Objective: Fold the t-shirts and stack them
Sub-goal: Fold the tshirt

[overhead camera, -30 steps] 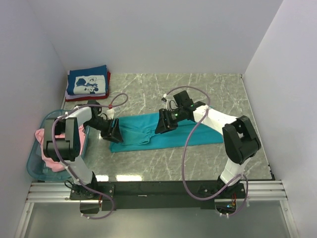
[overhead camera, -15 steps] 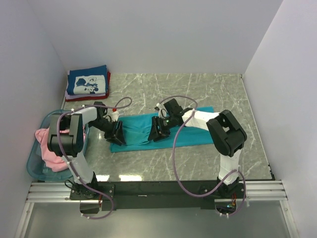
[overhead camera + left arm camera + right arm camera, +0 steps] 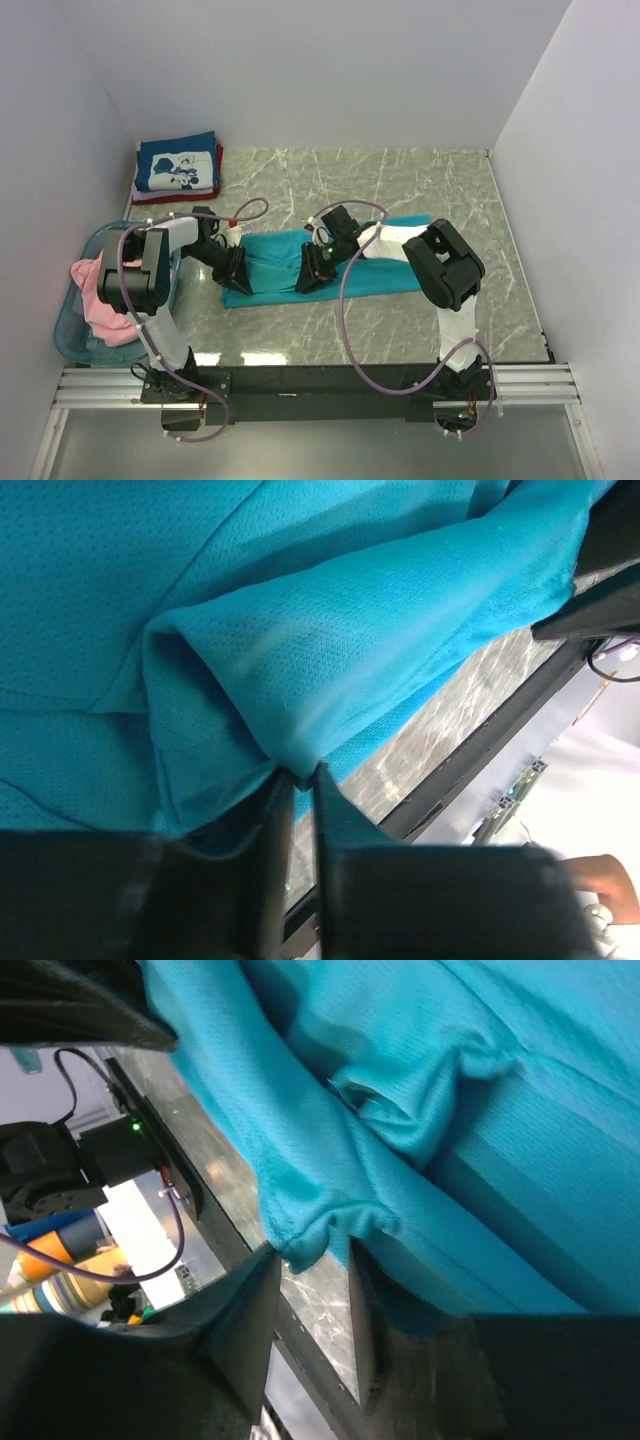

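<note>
Marble tabletop [image 3: 420, 190] bears the teal shirt [image 3: 270, 262] at its middle, where the left gripper [image 3: 232, 272] pinches the shirt's near hem in narrow jaws and the right gripper [image 3: 308, 276] straddles it with half-closed jaws, likely to lift that edge for folding.

The spread t-shirt [image 3: 270, 262] lies on the table [image 3: 420, 180], its near edge between the fingers of both grippers. The left gripper [image 3: 237, 275] [image 3: 297, 772] is at its left end and the right gripper [image 3: 310, 275] [image 3: 310, 1250] is near the middle. Most of the cloth stretches right of and beyond the right gripper. Beyond and left of the left gripper, a folded stack of t-shirts [image 3: 178, 168] sits in the far corner. Left of it stands the basket [image 3: 70, 335], with another t-shirt [image 3: 105, 310] inside.
</note>
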Controlling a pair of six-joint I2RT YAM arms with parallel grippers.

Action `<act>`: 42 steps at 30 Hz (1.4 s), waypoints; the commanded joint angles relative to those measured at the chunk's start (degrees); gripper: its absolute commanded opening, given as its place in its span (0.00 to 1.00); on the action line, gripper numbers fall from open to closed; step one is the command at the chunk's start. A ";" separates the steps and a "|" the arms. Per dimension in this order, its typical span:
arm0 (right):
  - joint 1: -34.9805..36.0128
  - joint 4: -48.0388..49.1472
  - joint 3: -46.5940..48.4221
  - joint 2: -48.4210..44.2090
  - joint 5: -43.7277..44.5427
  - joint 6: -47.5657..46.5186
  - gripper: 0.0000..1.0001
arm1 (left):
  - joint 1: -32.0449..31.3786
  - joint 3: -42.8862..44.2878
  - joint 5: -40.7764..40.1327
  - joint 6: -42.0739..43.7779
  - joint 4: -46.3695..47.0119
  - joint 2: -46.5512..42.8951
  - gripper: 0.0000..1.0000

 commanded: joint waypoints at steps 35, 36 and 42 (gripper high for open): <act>-15.03 3.61 1.07 -7.77 -1.35 -2.21 0.49 | 5.51 15.97 11.65 -17.06 22.99 2.99 0.43; -15.56 2.12 1.24 -8.47 -0.22 -3.79 0.49 | 5.86 15.18 11.22 -16.98 23.36 1.85 0.43; -18.29 -15.53 5.81 -12.35 8.13 -23.11 0.38 | 5.34 7.36 8.23 -12.67 19.33 -7.47 0.40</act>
